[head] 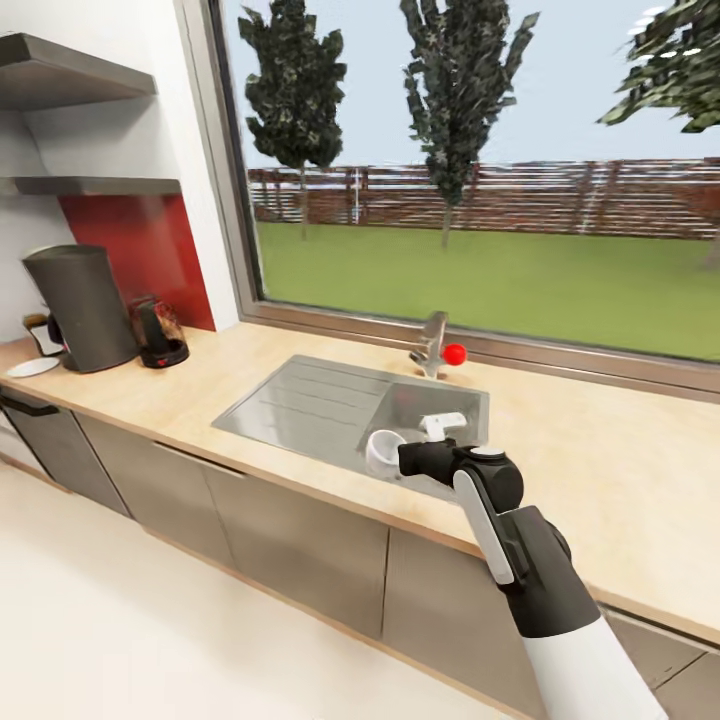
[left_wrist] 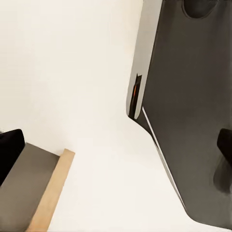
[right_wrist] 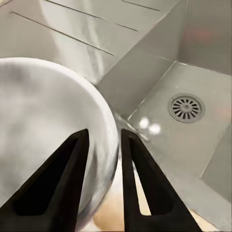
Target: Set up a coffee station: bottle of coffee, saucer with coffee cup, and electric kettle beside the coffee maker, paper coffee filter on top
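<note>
One coffee cup (right_wrist: 48,140) over the steel sink (head: 300,400), rim in the right tool's (right_wrist: 102,145) grip

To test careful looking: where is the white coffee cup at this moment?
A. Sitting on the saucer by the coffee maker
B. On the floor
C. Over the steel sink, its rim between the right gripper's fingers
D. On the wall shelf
C: the coffee cup is at the sink, its wall between the right gripper fingers.
</note>
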